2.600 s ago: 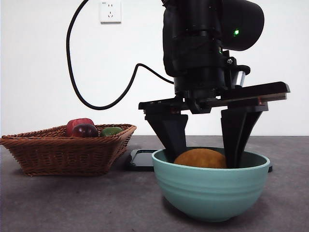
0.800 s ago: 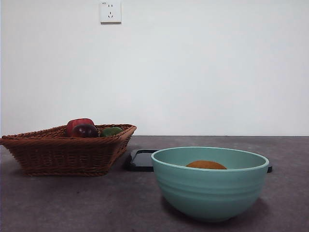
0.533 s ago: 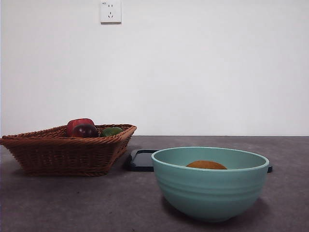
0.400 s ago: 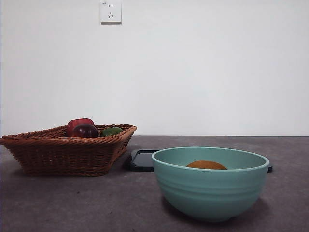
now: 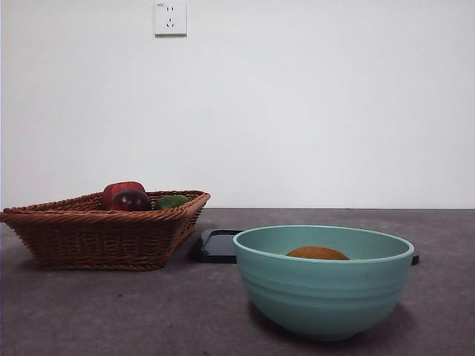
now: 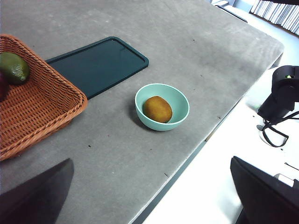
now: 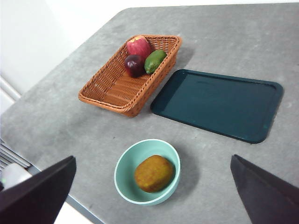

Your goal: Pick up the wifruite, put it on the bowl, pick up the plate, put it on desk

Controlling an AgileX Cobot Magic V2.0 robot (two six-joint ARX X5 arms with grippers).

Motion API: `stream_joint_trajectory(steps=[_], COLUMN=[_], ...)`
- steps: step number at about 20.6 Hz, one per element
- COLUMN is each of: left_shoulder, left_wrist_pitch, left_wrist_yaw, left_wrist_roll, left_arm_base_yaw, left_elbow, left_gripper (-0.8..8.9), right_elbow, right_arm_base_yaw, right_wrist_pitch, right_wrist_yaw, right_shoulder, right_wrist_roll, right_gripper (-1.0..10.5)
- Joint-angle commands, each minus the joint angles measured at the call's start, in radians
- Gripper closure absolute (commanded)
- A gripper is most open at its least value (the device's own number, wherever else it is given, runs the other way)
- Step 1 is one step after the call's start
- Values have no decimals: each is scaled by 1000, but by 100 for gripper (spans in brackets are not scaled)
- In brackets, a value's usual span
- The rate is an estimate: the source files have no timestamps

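The wifruite [image 5: 317,253] is sitting inside the bowl [image 5: 323,297], which is standing on the desk [image 5: 111,311]. Just behind the bowl a dark flat tray [image 7: 219,103] is lying on the desk, and beside the tray, to the bowl's left, a wicker basket [image 5: 96,233] is holding a red fruit [image 5: 119,190], a dark purple fruit [image 5: 131,200] and a green fruit [image 5: 171,201]. The left gripper [image 6: 149,196] and the right gripper [image 7: 152,196] are raised clear of the bowl, both spread wide and holding nothing.
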Motion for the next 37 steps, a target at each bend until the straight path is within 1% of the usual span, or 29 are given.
stream_joint_trajectory(steps=[1, 5, 7, 9, 13, 17, 18, 20, 21, 25, 30, 33, 35, 37], left_shoulder=[1, 1, 1, 1, 1, 1, 1, 1, 1, 1, 1, 1, 1, 1], left_wrist_pitch=[13, 13, 14, 16, 16, 16, 16, 16, 16, 16, 18, 18, 18, 18], left_wrist_yaw=[2, 2, 2, 2, 2, 2, 2, 2, 2, 2, 2, 2, 2, 2], left_wrist_roll=[-2, -2, -2, -2, -2, -2, -2, -2, -2, -1, -1, 2, 2, 2], left_arm_base_yaw=[-10, -10, -10, -10, -10, -10, -10, -10, -10, -10, -10, -10, -10, -10], left_elbow=[10, 10, 10, 10, 10, 10, 10, 10, 10, 10, 10, 10, 10, 10], left_gripper=[250, 250, 250, 250, 250, 250, 250, 250, 250, 250, 250, 250, 250, 250], right_elbow=[17, 17, 17, 17, 17, 17, 17, 17, 17, 17, 17, 17, 17, 17], right_arm_base_yaw=[3, 4, 6, 14, 75, 160, 186, 238, 262, 308, 319, 319, 319, 319], right_wrist_pitch=[10, 12, 12, 13, 12, 13, 15, 26, 34, 62, 110, 153, 166, 178], right_wrist_yaw=[-4, -5, -24, -24, -17, -14, -3, 53, 94, 189, 244, 246, 246, 244], right_shoulder=[2, 65, 127, 206, 383, 586, 632, 721, 766, 904, 1020, 1077, 1115, 1149], right_wrist_roll=[26, 23, 10, -1, -3, 0, 0, 2, 8, 50, 50, 58, 58, 57], right_gripper=[328, 328, 328, 328, 329, 363, 363, 363, 363, 364, 364, 367, 406, 491])
